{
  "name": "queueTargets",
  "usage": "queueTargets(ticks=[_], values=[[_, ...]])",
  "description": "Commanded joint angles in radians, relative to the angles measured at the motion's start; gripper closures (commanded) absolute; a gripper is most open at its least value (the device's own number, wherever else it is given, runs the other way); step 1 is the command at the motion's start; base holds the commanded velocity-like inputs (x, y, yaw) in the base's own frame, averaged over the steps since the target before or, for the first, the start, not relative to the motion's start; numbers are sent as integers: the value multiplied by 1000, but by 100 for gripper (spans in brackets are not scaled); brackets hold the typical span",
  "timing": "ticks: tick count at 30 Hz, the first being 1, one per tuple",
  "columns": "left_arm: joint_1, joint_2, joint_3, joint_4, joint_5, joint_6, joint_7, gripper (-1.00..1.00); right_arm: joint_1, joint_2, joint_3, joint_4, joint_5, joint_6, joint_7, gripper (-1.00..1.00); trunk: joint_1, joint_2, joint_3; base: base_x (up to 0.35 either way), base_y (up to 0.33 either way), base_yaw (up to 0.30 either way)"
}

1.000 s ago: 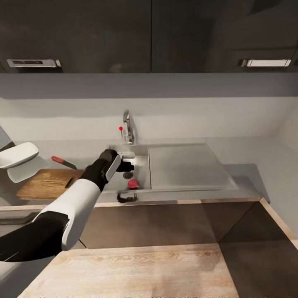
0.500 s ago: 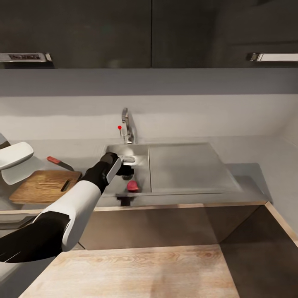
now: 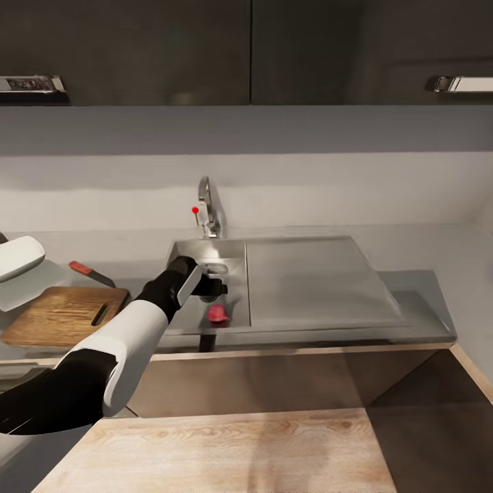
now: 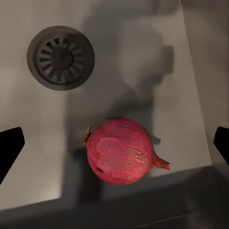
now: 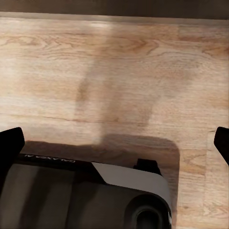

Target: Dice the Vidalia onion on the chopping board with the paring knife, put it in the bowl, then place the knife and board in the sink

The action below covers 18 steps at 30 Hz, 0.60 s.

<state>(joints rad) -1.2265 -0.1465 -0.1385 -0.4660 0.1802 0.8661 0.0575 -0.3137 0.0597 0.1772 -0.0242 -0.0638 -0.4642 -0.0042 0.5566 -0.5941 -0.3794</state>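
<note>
I'm holding the left gripper (image 4: 114, 145) wide open over the sink (image 3: 236, 250); in the left wrist view its two dark fingertips (image 4: 9, 148) are sitting at opposite edges with the onion (image 4: 121, 151) between them, and neither is touching it. The onion is showing red and papery rather than pale, lying on the basin floor close to the near wall, with the drain (image 4: 61, 57) at about 11 o'clock from it in that view. In the head view the onion (image 3: 218, 313) is lying at about 5 o'clock from the left gripper (image 3: 213, 287), just beside it.

My left arm (image 3: 123, 335) is reaching from the 8 o'clock corner of the head view up toward the basin, forearm stretched out and wrist bent down over the sink. The tap (image 3: 207, 209) is standing at 12 o'clock from the gripper, behind the basin.

On the counter (image 3: 424, 260), at 9 o'clock from the sink, the board (image 3: 61, 315) is lying flat, its handle slot toward the sink. The knife (image 3: 89, 272) is resting just past the board's far edge, and the bowl (image 3: 17, 257) is sitting at the left edge.

I'm keeping the right gripper (image 5: 114, 143) wide open too, holding nothing, hanging over a pale wood floor (image 5: 119, 71) above the robot's base (image 5: 86, 195).
</note>
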Motion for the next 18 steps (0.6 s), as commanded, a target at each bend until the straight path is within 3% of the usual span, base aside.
queueTargets(ticks=[1,18], values=[[-1,1,-6,0,10,4,6,-100,-1,0,7,1,-7,-4,0,-100,0,-1,-3,42,0,0],[4,2,-6,33,9,2,2,-100,-1,0,7,1,-7,-4,0,-100,0,-1,-30,5,0,0]])
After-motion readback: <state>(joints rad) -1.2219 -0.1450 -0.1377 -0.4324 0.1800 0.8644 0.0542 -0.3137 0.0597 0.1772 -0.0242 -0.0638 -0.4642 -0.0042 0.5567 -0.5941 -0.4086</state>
